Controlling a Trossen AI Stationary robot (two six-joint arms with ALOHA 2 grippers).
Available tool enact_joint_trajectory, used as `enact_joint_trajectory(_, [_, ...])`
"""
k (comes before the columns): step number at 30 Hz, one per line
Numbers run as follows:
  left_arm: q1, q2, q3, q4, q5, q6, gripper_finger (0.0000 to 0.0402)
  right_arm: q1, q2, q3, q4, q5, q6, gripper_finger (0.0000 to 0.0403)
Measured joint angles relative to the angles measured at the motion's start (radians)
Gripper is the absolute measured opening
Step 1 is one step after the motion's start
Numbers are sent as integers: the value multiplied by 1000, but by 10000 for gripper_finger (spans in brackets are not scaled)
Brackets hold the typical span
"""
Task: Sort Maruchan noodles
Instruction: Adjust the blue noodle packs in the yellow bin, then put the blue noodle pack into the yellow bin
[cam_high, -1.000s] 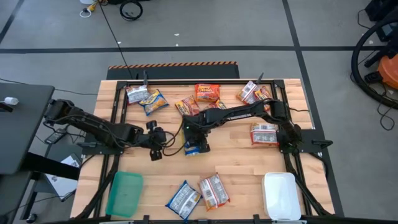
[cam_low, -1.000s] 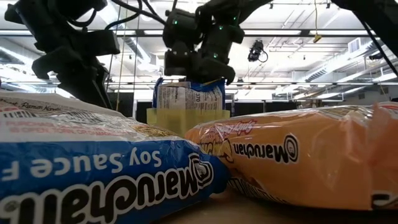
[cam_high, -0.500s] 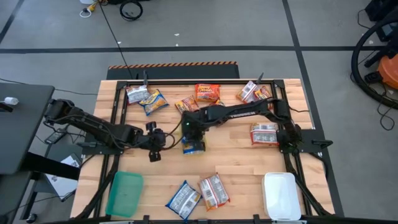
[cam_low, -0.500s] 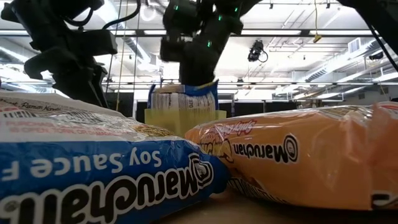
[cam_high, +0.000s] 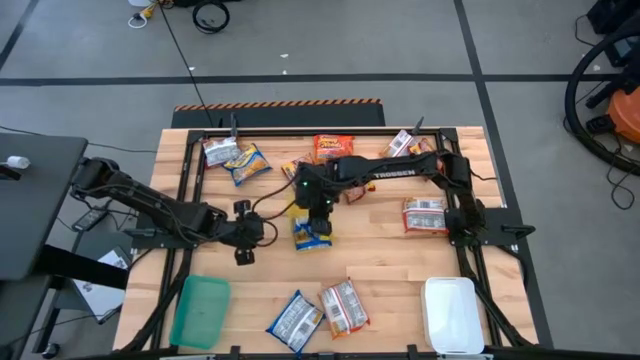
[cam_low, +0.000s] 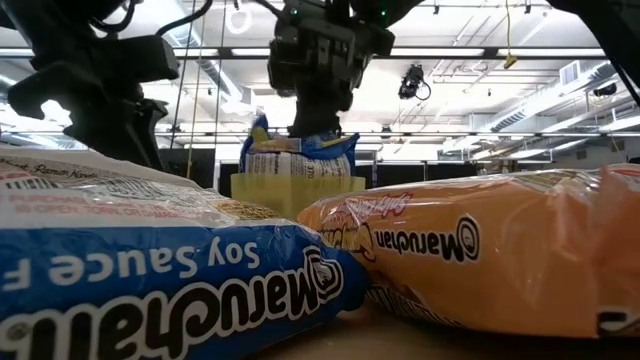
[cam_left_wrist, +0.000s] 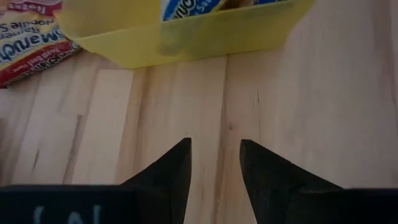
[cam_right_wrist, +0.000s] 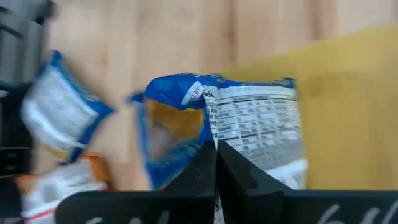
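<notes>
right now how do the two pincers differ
The right pincer is shut on a blue-and-yellow shiny plastic noodle packet over the yellow plastic tray; the left pincer is open and holds nothing. The right one hangs above the tray, the left one sits low over bare wooden table beside it. Both are dark and two-fingered.

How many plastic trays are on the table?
3. The green tray lies at the table corner low-left in the high view, the white tray at the low-right corner, the yellow tray mid-table with a blue packet in it.
</notes>
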Motion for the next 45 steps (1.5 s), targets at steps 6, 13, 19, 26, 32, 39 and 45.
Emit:
enact_joint_trajectory(6, [66,-120,6,-127,-60,-17,146,-4,14,-11,2,52,-65,49])
enact_joint_trajectory(13, [321,-185,15,-248,-87,-36,183,22,-44,-7,-24,173,-96,120])
enact_joint_trajectory(19, [560,-137,15,-258,-90,1,211,134,-216,-46,-72,357,-109,142])
enact_joint_trajectory(26, [754,-23,15,-242,-111,27,213,299,-449,-359,87,532,22,142])
enact_joint_trajectory(32, [754,135,15,-146,-124,20,213,370,-597,-607,303,599,132,142])
enact_joint_trajectory(39, [757,281,14,-120,-137,-62,199,372,-642,-669,325,608,174,142])
enact_joint_trajectory(45, [740,308,16,37,-18,-112,77,367,-640,-668,337,608,176,142])
